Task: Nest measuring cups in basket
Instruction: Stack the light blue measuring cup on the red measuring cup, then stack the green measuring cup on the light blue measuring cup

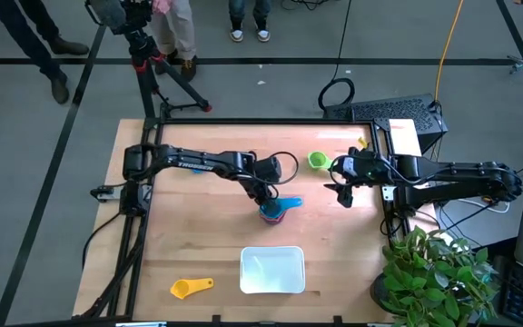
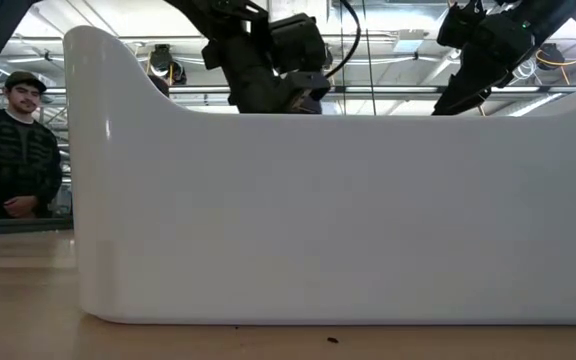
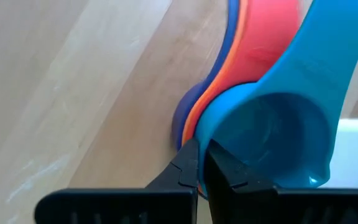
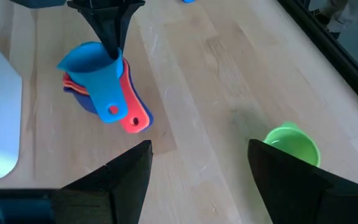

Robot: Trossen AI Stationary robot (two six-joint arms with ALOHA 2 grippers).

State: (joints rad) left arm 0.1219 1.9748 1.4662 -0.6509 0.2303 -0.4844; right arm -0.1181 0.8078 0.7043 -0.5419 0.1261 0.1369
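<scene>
The left arm reaches across the counter (image 1: 198,245) from its base, its wrist bent down so that the left end effector (image 1: 263,195) stands over a stack of measuring cups (image 1: 273,211) just beyond the far edge of the white basket (image 1: 272,271). In the left wrist view its two dark fingers (image 3: 191,167) are pinched nearly together on the rim of the light blue cup (image 3: 272,134), which sits tilted on top of the red cup (image 4: 132,106), orange and dark blue cups, their handles fanned out to one side. The right arm stretches in from the other side, and the right end effector (image 1: 345,189) hangs above the wood well to the right of the basket's far corner, fingers spread wide and holding nothing. A green cup (image 1: 317,161) sits alone beyond the basket near that end effector, and a yellow cup (image 1: 187,288) lies just left of the basket. A small blue piece (image 4: 188,1) lies farther off on the wood; what it is cannot be told. The counter is pale wood with a black frame. Past it, beyond the basket, are a grey floor, a tripod (image 1: 148,54) and standing people's legs (image 1: 248,18); a leafy plant (image 1: 439,272) stands to the basket's right. In the low view a standing person (image 2: 13,150) shows beyond the basket's end.
</scene>
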